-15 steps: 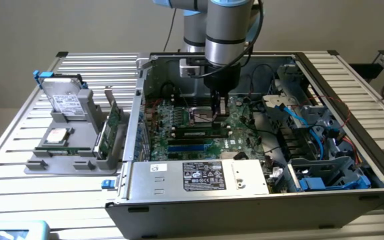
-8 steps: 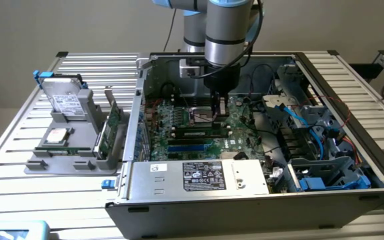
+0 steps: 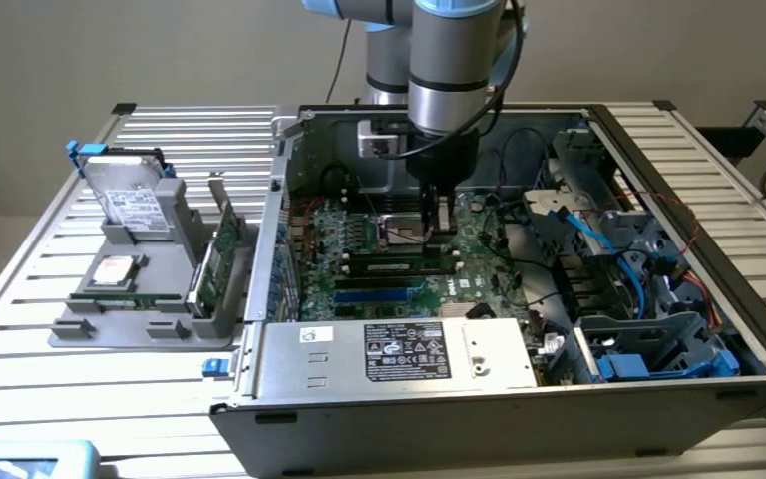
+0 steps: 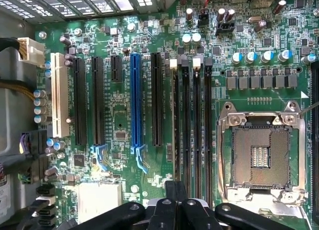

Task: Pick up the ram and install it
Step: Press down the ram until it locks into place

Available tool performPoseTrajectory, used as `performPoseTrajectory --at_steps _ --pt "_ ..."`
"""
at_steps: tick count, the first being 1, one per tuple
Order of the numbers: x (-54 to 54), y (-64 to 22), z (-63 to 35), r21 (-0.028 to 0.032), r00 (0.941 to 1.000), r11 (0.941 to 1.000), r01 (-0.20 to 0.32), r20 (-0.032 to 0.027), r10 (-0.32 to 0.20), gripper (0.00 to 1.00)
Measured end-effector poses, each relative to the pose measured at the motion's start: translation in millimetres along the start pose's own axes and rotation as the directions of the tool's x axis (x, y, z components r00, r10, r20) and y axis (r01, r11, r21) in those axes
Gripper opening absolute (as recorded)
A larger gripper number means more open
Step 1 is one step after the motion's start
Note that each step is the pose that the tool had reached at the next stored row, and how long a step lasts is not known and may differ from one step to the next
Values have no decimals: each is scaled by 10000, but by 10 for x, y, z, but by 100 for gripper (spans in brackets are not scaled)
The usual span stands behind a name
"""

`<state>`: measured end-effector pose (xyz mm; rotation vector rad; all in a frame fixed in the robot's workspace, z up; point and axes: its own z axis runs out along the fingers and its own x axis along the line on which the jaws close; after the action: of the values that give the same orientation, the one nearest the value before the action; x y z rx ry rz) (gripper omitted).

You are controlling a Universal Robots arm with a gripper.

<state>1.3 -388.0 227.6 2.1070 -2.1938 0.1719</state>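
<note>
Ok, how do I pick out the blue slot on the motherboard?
Start at the large green motherboard in the open grey computer case. Across it runs a row of long parallel slots. The long blue plastic slot sits between black slots, the only blue one.

Arm (image 3: 453, 75) vertical, reaching straight down into the open computer case (image 3: 649, 160). Gripper (image 3: 442, 212) fingers closed together, poised just above the case's motherboard, nothing visibly held.

A green motherboard (image 4: 124, 140) carries one blue slot (image 4: 135, 105), a white slot (image 4: 59, 95) and black slots (image 4: 79, 100).
</note>
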Motion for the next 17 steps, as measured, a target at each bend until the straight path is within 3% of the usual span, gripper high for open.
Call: performPoseTrajectory --at_steps 11,12,14,17 --pt "-4 3 30 19 10000 10000 -2 -2 2 11" --pt "-3 6 9 21 10000 10000 -7 17 7 11" --pt "11 22 -69 20 10000 10000 -3 1 3 11" --pt "25 108 -133 20 10000 10000 -2 0 2 11"
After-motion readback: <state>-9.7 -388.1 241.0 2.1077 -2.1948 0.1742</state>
